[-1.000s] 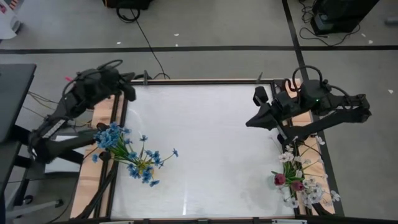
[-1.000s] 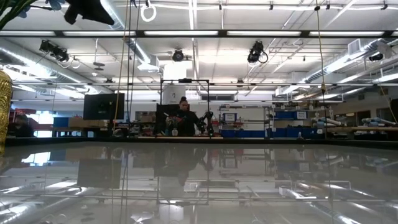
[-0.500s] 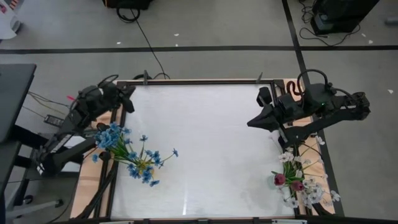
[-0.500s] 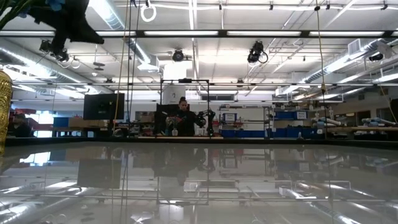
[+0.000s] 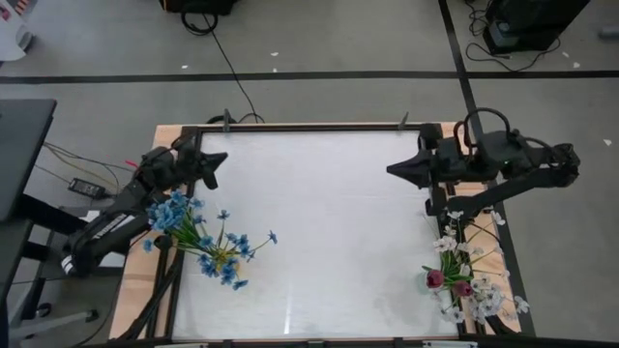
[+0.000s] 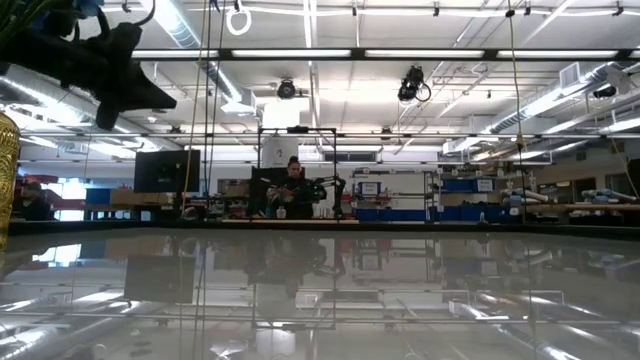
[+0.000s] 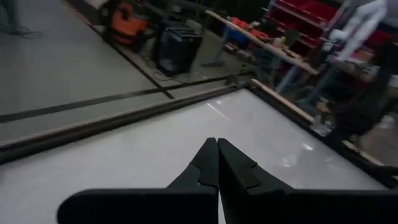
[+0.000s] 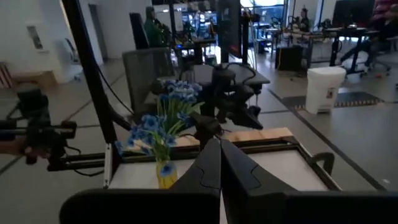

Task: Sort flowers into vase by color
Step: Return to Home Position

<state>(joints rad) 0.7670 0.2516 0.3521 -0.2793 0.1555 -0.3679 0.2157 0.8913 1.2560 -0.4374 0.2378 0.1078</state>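
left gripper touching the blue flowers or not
Apart. The high view shows the left gripper over bare table, with open table between it and the blue flowers.

Bright, even overhead light falls on the glossy white tabletop (image 5: pixel 319 222) in the high view, with hardly any shadow and one faint streak of glare toward the picture's lower edge. In the low view the long white ceiling strip lights (image 6: pixel 310 53) mirror in that surface as pale, wavy reflections. The left wrist view is dim, and its far room is dark.
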